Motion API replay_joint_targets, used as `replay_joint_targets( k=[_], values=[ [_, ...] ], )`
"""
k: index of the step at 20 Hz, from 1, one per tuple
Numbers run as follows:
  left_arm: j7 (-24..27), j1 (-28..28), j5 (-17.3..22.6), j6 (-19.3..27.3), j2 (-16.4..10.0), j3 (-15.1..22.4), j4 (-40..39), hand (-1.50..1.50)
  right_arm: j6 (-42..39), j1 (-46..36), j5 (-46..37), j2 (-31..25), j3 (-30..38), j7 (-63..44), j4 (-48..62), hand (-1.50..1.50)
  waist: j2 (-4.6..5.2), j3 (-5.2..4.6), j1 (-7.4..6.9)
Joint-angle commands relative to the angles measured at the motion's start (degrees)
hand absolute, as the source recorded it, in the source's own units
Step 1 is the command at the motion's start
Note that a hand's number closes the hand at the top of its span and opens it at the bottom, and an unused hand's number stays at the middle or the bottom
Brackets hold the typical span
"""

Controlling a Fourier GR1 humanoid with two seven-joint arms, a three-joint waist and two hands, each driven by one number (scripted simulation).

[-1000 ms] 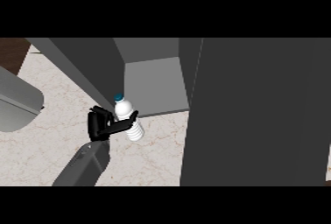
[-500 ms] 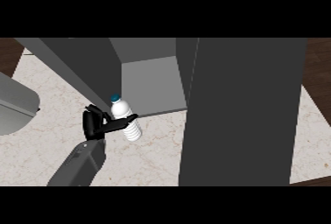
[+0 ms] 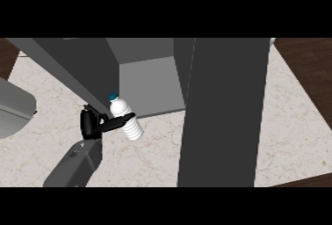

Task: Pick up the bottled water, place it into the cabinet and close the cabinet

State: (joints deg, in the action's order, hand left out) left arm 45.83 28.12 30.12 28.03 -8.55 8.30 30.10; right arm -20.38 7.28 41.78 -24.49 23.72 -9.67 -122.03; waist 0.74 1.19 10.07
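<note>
One hand is shown here, the left hand [image 3: 91,124], brought in on a grey forearm [image 3: 73,165] from the lower left of the head view. The bottled water [image 3: 128,118] is grasped in it: the black fingers [image 3: 120,121] are curled across the middle of the white ribbed body, with the palm tucked in behind on the bottle's left side. The bottle is tilted a bit, its teal cap [image 3: 113,96] pointed up and slightly left, the base end lower and to the right.

As for where it is: the bottle is held right at the front left corner of the open cabinet [image 3: 150,83]. The cap end is overlapped with the edge of the cabinet's dark slanted left panel [image 3: 71,61], while the base end is seen against the pale marble counter [image 3: 292,114], just in front of the cabinet's floor. Whether the base is touching the counter can't be told from this angle.

The lighter grey inside of the cabinet is seen wide open. A tall dark panel [image 3: 224,114], most likely the swung-out cabinet door, is stretched from top to bottom to the right of the opening, well apart from the bottle. A grey rounded object [image 3: 13,112] is cut off by the left edge
</note>
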Motion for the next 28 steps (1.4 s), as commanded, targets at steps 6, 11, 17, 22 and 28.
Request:
replay_joint_targets(
  k=[6, 11, 17, 22, 28],
  values=[
    [-5.2, 16.2, -2.8, -2.0, 3.5, 4.2, 1.2, -1.5, -0.5, -0.9, 0.1, 0.4, -1.0, 0.3, 0.2, -1.5, 0.92, -1.33, 2.65],
    [-4.8, 17.2, -1.9, -4.4, 4.5, 3.8, 0.8, 1.5, -0.4, -0.5, -0.7, -0.5, -0.6, -0.5, -0.4, -1.5, 0.47, -1.43, 1.17],
    [-3.3, 16.9, -1.3, -5.7, 7.7, 3.6, -0.5, 1.5, -1.3, -0.3, -0.7, -1.5, 0.3, -0.6, -0.1, -1.5, -0.18, -1.39, -0.52],
    [-2.6, 16.4, 0.0, -10.2, 7.2, 2.6, -1.4, 1.5, -1.2, 0.8, -0.5, -1.6, 0.4, -1.4, -2.4, -1.5, -0.81, -1.43, -2.43],
    [-1.7, 14.2, 2.2, -16.9, 8.2, 2.8, -2.4, 1.5, -1.4, 0.4, -0.5, -3.2, 1.1, -2.3, -3.4, -1.5, -0.73, -1.54, -3.84]
  ],
)
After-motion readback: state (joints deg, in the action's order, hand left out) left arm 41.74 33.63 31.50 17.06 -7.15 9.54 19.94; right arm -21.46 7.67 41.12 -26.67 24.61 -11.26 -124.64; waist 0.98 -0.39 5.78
